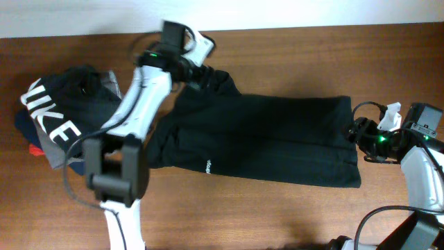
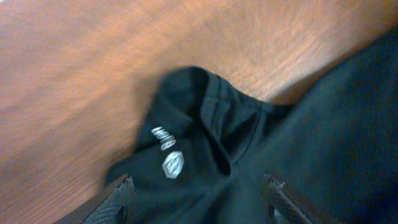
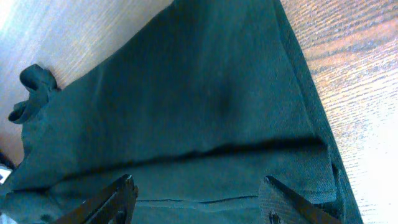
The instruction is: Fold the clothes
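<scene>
Now, the T-shirt (image 1: pixel 263 139) lies in a long band across the middle of the table (image 1: pixel 291 48), with its collar (image 2: pixel 199 93) toward ten o'clock and its bottom edge toward three o'clock in the overhead view. The left gripper (image 1: pixel 207 75) hangs over the bunched collar, its fingers (image 2: pixel 118 205) spread wide with nothing pinched; the white neck label (image 2: pixel 169 152) shows just ahead of them. The right gripper (image 1: pixel 352 130) sits at the three o'clock end, also spread wide over flat cloth and holding nothing.

The step in hand looks like taking hold for the next fold — probably bringing one end over the other. To do it well, each gripper should come down on a doubled edge so that every layer is pinched, not only the top one. The collar is rumpled — better to take it beside the label and draw it gently flat first. Both ends should be lifted evenly, or the band will skew. The NIKE garment (image 1: pixel 52 114) at nine o'clock is best avoided.
</scene>
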Controlling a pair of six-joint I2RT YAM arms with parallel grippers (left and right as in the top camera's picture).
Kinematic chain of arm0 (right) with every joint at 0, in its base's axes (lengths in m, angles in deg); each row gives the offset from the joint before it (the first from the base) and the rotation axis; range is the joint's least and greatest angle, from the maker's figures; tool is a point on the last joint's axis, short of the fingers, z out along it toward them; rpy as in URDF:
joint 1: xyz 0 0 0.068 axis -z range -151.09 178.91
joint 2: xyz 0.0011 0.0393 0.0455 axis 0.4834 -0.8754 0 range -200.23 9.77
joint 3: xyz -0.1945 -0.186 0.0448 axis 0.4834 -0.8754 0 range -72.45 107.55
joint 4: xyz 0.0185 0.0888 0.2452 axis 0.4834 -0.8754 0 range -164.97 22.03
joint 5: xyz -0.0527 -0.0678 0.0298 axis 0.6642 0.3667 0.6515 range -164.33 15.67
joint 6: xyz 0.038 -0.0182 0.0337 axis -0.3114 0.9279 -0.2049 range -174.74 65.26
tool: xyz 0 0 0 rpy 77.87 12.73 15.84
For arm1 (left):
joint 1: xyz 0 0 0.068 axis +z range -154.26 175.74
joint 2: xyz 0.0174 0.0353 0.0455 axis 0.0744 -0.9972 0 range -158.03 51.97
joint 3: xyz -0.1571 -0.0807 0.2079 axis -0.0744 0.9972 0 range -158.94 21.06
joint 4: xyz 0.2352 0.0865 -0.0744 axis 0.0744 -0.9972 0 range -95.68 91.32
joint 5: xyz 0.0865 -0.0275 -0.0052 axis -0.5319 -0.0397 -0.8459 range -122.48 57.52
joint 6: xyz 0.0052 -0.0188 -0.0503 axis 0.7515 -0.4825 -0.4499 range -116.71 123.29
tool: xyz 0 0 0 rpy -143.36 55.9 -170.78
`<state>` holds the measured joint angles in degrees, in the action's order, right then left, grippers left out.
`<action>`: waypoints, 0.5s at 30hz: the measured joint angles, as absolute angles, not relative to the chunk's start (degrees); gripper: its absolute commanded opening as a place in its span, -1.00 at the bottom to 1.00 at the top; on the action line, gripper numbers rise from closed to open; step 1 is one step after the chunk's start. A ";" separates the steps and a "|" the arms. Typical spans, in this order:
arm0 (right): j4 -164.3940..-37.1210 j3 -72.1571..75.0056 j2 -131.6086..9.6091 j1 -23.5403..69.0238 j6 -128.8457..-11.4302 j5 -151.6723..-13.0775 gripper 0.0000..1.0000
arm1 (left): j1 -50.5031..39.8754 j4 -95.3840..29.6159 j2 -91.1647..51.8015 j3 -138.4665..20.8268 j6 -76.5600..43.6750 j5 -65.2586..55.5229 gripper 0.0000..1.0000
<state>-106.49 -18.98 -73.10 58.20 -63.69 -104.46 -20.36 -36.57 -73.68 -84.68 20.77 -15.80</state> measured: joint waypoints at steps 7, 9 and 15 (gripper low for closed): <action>-106.93 -18.98 -73.10 58.20 -63.69 -104.46 0.34 | -22.79 -32.15 -78.66 -84.48 23.81 -21.37 0.18; -106.93 -18.98 -73.10 58.20 -63.67 -104.46 0.34 | -22.90 -31.89 -78.66 -84.48 24.33 -22.16 -0.02; -106.91 -18.98 -73.10 58.20 -63.56 -104.46 0.34 | -22.90 -33.64 -78.82 -84.48 25.23 -23.36 -0.15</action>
<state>-106.91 -18.98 -73.10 58.20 -63.56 -104.46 -22.90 -33.64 -78.82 -84.48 25.23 -23.36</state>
